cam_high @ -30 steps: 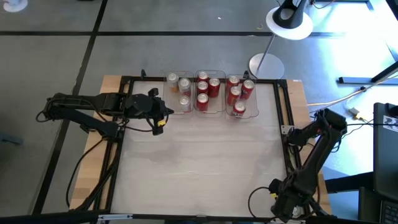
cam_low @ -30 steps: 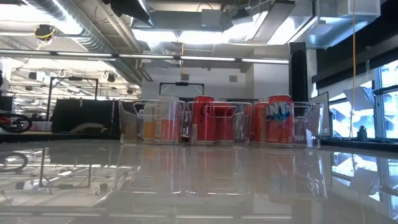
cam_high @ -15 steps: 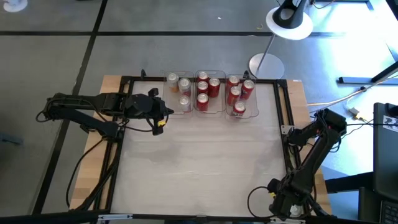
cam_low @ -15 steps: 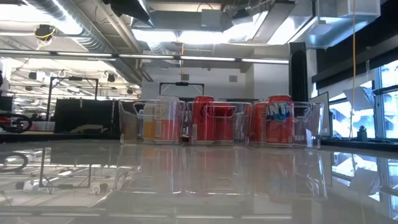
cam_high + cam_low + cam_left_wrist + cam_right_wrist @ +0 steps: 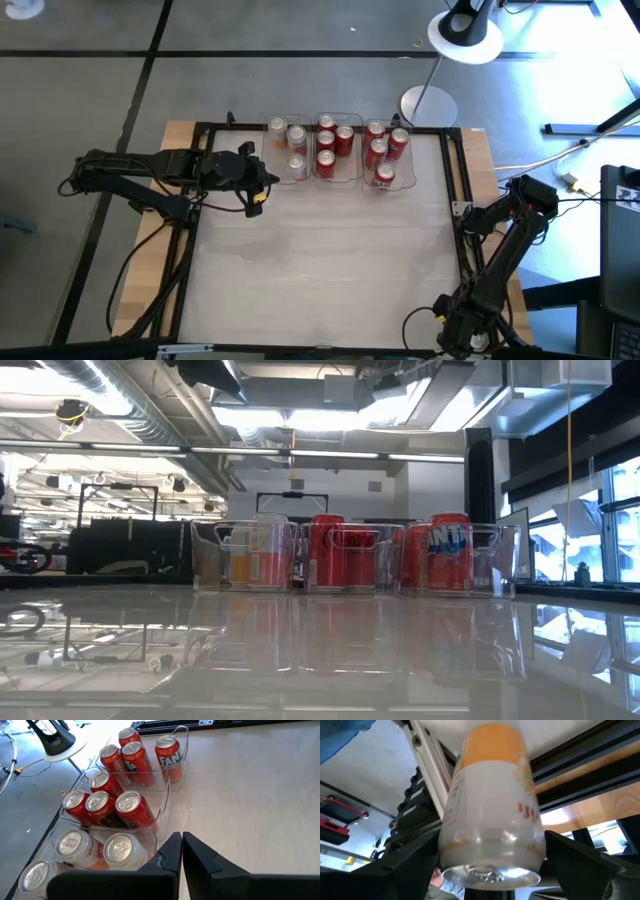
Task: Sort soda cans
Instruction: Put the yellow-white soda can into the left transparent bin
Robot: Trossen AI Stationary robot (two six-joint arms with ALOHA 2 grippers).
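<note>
On pale tabletop (image 5: 320,270): left gripper (image 5: 181,840) pinched shut beside red cans (image 5: 131,811); right gripper (image 5: 492,885) open around white-and-orange can (image 5: 492,815).

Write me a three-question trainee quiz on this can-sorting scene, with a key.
1. True or false: the right gripper is clamped on a pale, orange-banded soda can.
2. How many red cans stand in the middle bin? A) two B) four C) six
3. Fill in: the left gripper, holding nothing, has its fingers ____.
Key: 1 false; 2 B; 3 shut.
</note>
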